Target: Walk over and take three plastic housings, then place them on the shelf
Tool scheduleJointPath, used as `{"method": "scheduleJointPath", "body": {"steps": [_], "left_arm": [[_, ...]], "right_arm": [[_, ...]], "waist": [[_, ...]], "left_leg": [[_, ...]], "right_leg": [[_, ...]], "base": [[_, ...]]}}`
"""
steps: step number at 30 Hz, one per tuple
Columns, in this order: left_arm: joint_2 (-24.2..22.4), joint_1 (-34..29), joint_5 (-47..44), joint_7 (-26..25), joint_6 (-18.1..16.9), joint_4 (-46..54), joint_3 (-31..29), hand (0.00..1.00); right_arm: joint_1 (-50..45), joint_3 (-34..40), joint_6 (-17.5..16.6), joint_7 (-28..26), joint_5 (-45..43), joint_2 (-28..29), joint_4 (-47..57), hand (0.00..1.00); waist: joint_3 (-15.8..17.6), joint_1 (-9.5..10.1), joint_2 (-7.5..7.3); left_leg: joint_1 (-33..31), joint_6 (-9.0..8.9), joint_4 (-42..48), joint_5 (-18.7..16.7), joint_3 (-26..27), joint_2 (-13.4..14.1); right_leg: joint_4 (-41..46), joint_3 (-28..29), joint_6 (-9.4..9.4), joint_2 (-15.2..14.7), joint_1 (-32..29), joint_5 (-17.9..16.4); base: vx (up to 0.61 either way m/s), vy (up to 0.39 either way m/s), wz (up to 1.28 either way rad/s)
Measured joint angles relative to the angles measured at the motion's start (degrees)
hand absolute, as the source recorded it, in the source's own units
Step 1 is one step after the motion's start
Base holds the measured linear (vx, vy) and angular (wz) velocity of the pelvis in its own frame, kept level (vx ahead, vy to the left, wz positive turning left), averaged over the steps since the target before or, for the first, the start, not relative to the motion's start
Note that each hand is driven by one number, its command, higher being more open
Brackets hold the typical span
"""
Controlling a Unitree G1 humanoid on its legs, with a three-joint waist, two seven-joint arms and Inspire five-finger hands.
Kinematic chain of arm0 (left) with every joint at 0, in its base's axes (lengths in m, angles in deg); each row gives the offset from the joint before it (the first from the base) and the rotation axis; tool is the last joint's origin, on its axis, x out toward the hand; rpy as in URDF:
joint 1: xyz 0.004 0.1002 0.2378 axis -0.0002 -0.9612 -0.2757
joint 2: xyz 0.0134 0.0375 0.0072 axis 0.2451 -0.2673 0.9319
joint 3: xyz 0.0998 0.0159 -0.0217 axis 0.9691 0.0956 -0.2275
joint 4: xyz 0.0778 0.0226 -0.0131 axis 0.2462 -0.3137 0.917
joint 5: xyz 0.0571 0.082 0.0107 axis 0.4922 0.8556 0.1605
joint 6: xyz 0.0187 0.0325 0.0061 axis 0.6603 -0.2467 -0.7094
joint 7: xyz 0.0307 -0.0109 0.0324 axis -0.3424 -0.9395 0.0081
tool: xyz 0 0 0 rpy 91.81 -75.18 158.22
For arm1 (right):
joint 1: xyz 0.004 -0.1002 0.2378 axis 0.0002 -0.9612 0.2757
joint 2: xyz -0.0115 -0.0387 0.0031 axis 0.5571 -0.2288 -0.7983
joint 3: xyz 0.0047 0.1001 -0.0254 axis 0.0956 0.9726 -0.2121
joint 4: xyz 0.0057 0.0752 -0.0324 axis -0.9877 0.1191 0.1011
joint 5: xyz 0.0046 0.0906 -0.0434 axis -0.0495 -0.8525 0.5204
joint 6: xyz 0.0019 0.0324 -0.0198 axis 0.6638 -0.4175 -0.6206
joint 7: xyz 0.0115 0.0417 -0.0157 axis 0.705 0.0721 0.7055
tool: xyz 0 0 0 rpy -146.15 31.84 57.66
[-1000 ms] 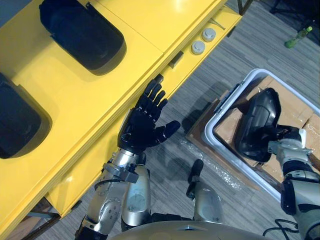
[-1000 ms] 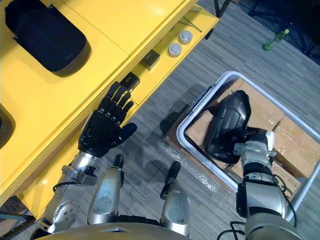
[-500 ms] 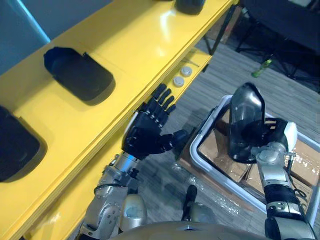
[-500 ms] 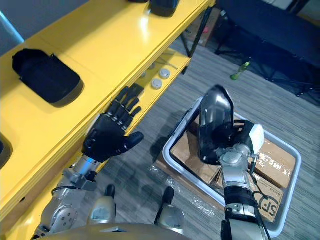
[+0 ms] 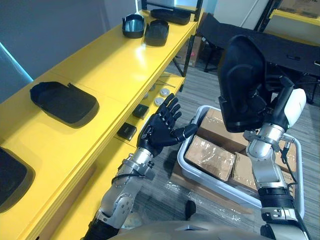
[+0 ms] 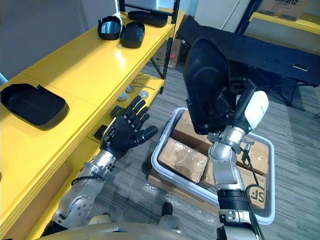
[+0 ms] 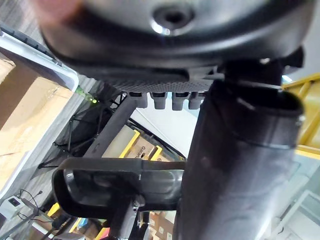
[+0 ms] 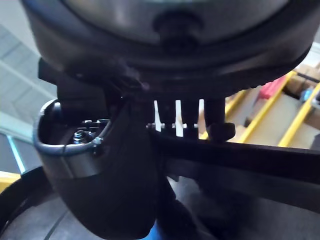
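The right hand (image 5: pixel 290 107) is clamped on the lower edge of a black housing (image 5: pixel 242 85), thumb on one side and fingers on the other. It holds the housing upright, high above the bin (image 5: pixel 220 187) of boxes (image 5: pixel 210 156). The left hand (image 5: pixel 160 131) is released, fingers spread, empty, and hovers between the bin and the edge of the shelf (image 5: pixel 125 65). On the shelf top lies a flat housing (image 5: pixel 64 103), with a third one (image 5: pixel 10 177) near the robot and more dark parts (image 5: pixel 156 32) at the far end.

The grip looks like the weak point. The housing is big and is pinched low down, so it may tip or slide out on the swing to the shelf and drop back into the bin. Its lower rim could also catch the shelf edge or the open left hand on the way across. Set down too close to the flat housing, it might land on it and rock off.
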Motion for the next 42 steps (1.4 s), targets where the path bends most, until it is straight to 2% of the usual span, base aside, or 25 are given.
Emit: {"method": "scheduleJointPath", "body": {"steps": [6,9,13,18,22,32,36,42], "left_arm": [[-0.5,5.2,5.4,-5.9,-6.7,-2.8,-0.2,1.00],[-2.2,5.3,5.5,-6.9,-7.9,-2.9,-0.3,1.00],[-2.2,7.9,5.5,-8.4,-9.6,-5.3,1.6,1.00],[-2.3,8.8,5.3,-8.5,-11.1,-5.5,2.7,1.00],[-2.3,11.1,5.3,-8.2,-11.2,-5.6,5.8,1.00],[-3.7,11.2,5.5,-9.7,-11.2,-5.6,5.9,1.00],[-3.8,11.3,5.9,-11.6,-11.2,-6.5,6.0,1.00],[-3.9,11.3,10.6,-18.0,-10.8,-9.1,6.3,1.00]], "right_arm": [[0.0,-2.3,-3.7,2.1,-0.1,3.7,1.4,0.00],[0.0,-3.6,-4.7,2.2,-0.2,4.3,2.3,0.00],[0.0,-6.9,-7.0,2.2,-0.4,4.7,2.4,0.00],[0.0,-10.0,-7.3,1.9,-1.4,7.5,2.4,0.00],[0.0,-13.4,-7.3,1.8,-2.9,8.3,2.4,0.00],[0.3,-15.2,-7.3,2.1,-5.9,8.5,2.4,0.00],[0.3,-17.1,-7.3,2.1,-8.0,9.0,2.4,0.00],[0.5,-20.1,-7.3,1.0,-9.4,10.1,2.4,0.00]], "waist": [[-0.6,-0.32,0.23],[-1.4,-0.52,0.32],[-2.2,-0.90,0.11],[-2.6,-1.31,-0.28],[-2.7,-1.35,-0.33],[-3.5,-1.38,0.14],[-3.9,-1.36,-0.15],[-4.5,-1.28,-0.98]], "left_leg": [[1.2,0.03,-0.1,0.0,0.6,0.0],[1.2,0.04,-0.1,0.1,0.6,0.0],[1.4,0.05,-0.1,0.1,0.6,-0.1],[2.1,0.09,-0.2,0.1,1.2,-0.1],[2.3,0.12,-0.2,0.1,1.3,-0.2],[2.5,0.10,-0.4,0.3,1.3,-0.2],[2.7,0.09,-0.5,0.4,1.3,-0.2],[3.4,-0.02,-1.4,0.8,1.1,0.0]], "right_leg": [[-0.1,0.5,0.04,0.0,0.8,0.0],[-0.1,0.5,0.08,0.0,0.7,0.1],[-0.1,0.6,0.23,0.0,0.9,0.3],[-0.1,1.3,0.26,0.0,1.1,0.5],[-0.1,1.4,0.25,0.0,1.1,0.5],[-0.1,1.3,0.15,0.0,1.2,0.6],[-0.4,1.3,0.12,0.0,1.4,0.6],[-0.5,0.5,-0.84,0.2,1.6,-0.1]], "base": [[-0.05,0.022,-0.06],[-0.01,0.005,0.00],[0.00,0.000,0.00],[-0.03,0.021,-0.06],[-0.05,0.023,-0.04],[0.00,0.000,0.00],[0.00,0.000,0.00],[-0.01,0.001,0.02]]}}
